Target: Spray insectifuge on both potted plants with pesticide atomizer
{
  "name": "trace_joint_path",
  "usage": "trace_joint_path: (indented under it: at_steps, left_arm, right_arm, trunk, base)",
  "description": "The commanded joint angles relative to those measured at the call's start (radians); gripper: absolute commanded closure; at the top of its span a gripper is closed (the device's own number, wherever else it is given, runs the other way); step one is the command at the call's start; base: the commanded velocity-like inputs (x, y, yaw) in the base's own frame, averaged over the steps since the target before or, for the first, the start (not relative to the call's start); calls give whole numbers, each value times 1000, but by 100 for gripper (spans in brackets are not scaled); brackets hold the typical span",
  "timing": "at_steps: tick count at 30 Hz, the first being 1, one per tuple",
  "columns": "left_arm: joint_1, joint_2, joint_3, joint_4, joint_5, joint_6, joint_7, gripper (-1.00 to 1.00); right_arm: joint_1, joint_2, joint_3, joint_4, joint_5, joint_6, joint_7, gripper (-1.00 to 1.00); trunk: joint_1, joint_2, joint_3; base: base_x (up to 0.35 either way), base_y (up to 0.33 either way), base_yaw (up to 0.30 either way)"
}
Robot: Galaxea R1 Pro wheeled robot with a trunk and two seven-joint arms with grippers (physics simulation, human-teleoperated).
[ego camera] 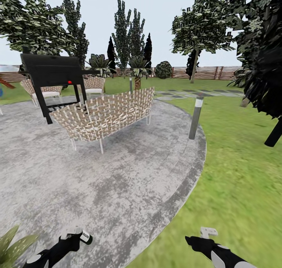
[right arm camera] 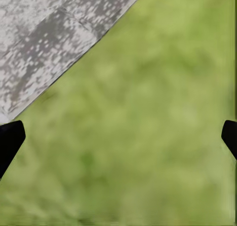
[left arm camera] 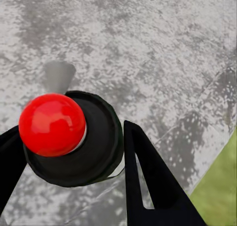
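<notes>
Atomizer (left arm camera: 69,137) gripped between closed fingers of left gripper (ego camera: 74,236), over grey patio (ego camera: 117,189); red top facing wrist camera, long axis running away toward stone. No readable label. Right gripper (right arm camera: 118,137) spread wide, empty, above lawn (right arm camera: 148,137).

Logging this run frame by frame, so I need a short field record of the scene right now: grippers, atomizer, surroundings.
left gripper: shut on the pesticide atomizer, red top facing the wrist camera
right gripper: open, holding nothing, over the lawn
ground under left gripper: grey stone patio
plant: green leaves at the head view's lower left
furniture: wicker sofa, black grill
patio edge: grey lamp post
</notes>
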Motion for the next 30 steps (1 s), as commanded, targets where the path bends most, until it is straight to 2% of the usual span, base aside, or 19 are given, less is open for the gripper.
trace_joint_path:
  at_steps: [1, 30]
  left_arm:
    - [-1, -1, 8, 0, -10, -5, -5, 100]
    - [-1, -1, 8, 26, -10, -5, -5, 100]
  right_arm:
    - [-1, 0, 5, 1, -9, -4, 4, -100]
    - [-1, -1, 4, 3, -11, -3, 4, -100]
  trunk:
    - [0, 0, -1]
    - [0, 0, -1]
  base:
    - [325, -105, 0]
    - [325, -105, 0]
